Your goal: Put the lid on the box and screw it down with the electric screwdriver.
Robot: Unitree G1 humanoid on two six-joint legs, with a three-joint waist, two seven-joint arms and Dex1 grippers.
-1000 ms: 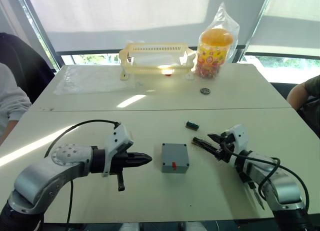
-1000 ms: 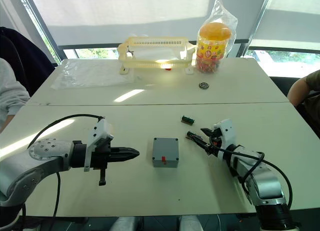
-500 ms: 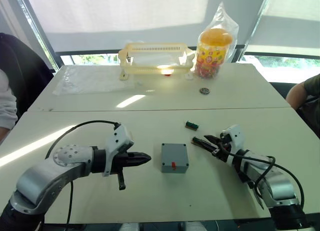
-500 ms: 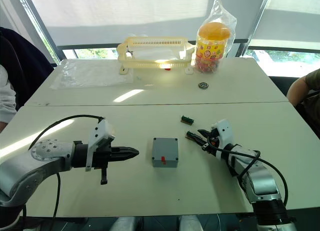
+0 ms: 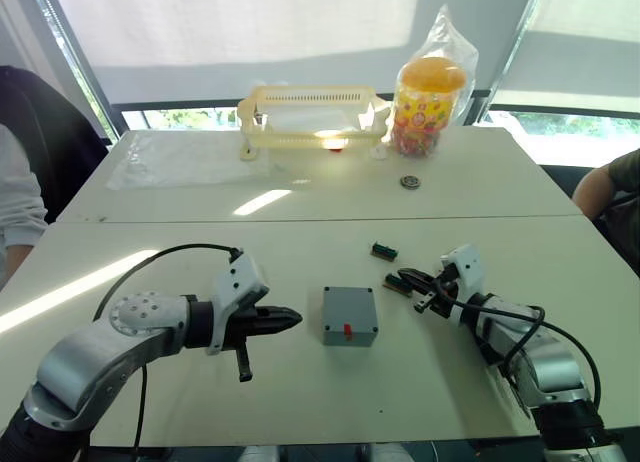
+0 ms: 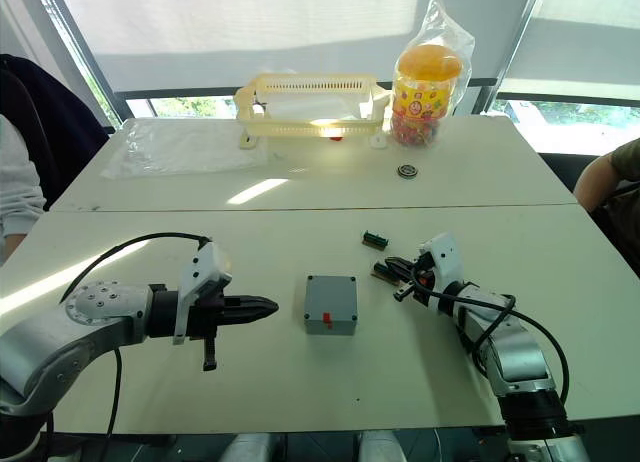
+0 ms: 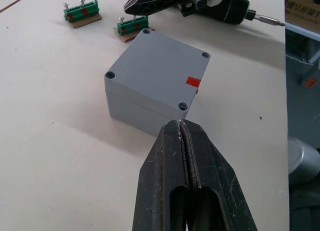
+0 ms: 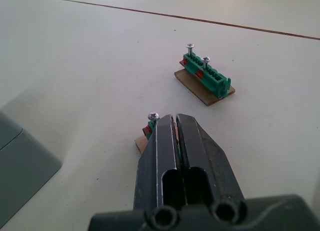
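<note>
Grey-blue square plastic box (image 5: 350, 316), lid seated for screwing, sits between closed left claw (image 5: 292, 317) at nine o'clock and closed right claw (image 5: 405, 278) at three.

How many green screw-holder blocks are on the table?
2. One green block lies apart on open table beyond the right gripper; the other green block is right at that gripper's fingertips, between it and the box, partly hidden.

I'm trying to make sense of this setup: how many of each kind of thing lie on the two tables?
Grey box: 1
Grey lid, on the box: 1
Green screw holders: 2
Yellow basket: 1
Candy jar: 1
Clear plastic sheet: 1
Small round part: 1
Total: 8
</note>
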